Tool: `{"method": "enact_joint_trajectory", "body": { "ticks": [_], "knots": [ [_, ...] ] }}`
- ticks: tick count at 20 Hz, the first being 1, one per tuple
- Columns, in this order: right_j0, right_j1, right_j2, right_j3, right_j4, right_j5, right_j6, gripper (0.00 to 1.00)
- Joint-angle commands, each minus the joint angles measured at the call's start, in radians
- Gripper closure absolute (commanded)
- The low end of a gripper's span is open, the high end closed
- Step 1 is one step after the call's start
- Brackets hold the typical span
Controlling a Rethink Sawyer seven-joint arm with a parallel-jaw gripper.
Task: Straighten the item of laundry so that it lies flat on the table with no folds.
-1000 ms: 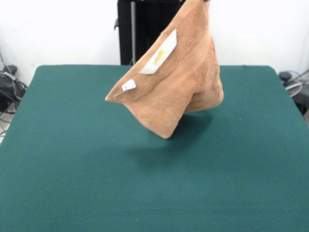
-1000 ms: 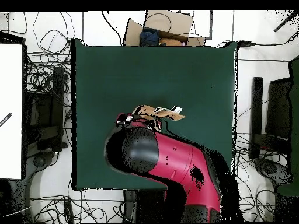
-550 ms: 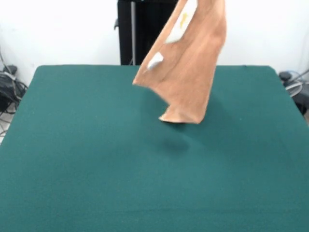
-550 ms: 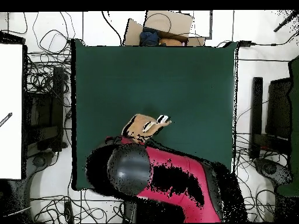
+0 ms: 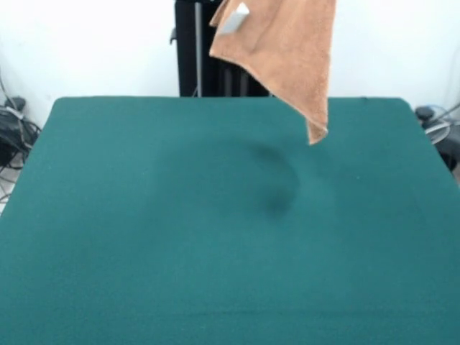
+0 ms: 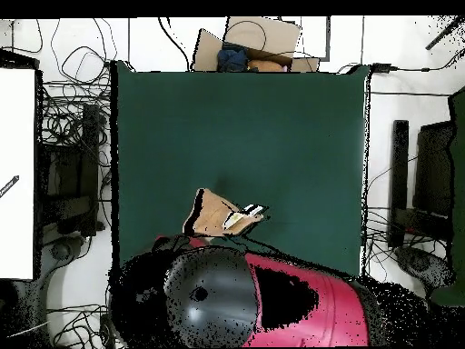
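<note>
I see towel (image 5: 287, 50) hanging at top of frame, clear of table (image 5: 144, 251). Soft, light, limp; I judge best grip at corner. Gripper state: closed on towel.

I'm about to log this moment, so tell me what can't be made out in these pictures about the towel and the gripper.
- Gripper: fingers cut off above the top edge in the front view; hidden under the arm in the overhead view. Still, the way the towel hangs shows it is shut on the towel.
- Towel: its top, where it is held, runs off the front view's top edge.
- Towel's shape: in the overhead view the arm covers part of it.
- White tag: any print is too small to read.
</note>
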State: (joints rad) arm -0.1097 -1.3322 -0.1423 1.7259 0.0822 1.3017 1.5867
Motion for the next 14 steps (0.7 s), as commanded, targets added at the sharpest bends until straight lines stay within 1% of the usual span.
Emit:
{"method": "enact_joint_trajectory", "body": {
  "ticks": [1, 9, 14],
  "knots": [
    [-0.021, 0.002, 0.049, -0.006, -0.021, 0.028, 0.015, 1.00],
    [-0.024, 0.002, 0.051, 0.027, -0.008, -0.012, -0.001, 1.00],
    [-0.019, 0.010, 0.054, 0.054, -0.015, -0.048, -0.013, 1.00]
  ]
}}
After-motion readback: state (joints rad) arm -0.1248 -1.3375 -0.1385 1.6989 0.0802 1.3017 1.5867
